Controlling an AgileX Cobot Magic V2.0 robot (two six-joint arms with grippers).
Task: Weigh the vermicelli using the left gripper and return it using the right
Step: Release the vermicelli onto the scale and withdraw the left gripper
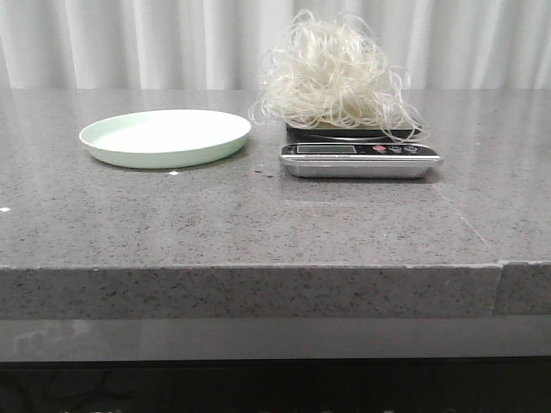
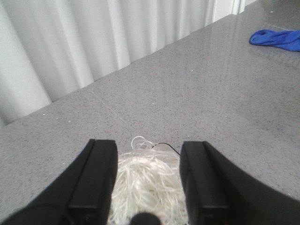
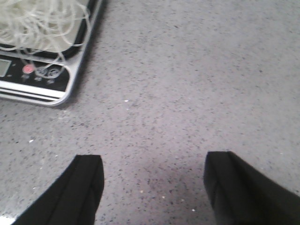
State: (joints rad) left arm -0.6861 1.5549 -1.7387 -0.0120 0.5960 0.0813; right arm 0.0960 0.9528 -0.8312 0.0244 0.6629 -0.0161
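The vermicelli (image 1: 331, 77) is a fluffy mound of pale strands heaped on the digital scale (image 1: 362, 160) at the counter's centre right. Some strands hang over the scale's buttons. The pale green plate (image 1: 164, 158) lies empty to its left. Neither gripper shows in the front view. In the left wrist view my left gripper (image 2: 149, 147) is open, its black fingers (image 2: 96, 178) standing either side of the vermicelli (image 2: 147, 180) beneath them. My right gripper (image 3: 153, 161) is open over bare counter, with the scale (image 3: 42, 79) and vermicelli (image 3: 37, 23) off to one side.
The grey speckled counter (image 1: 258, 224) ends at a front edge near the camera. A white curtain (image 1: 129, 43) hangs behind it. A blue cloth (image 2: 276, 40) lies far off on the counter in the left wrist view.
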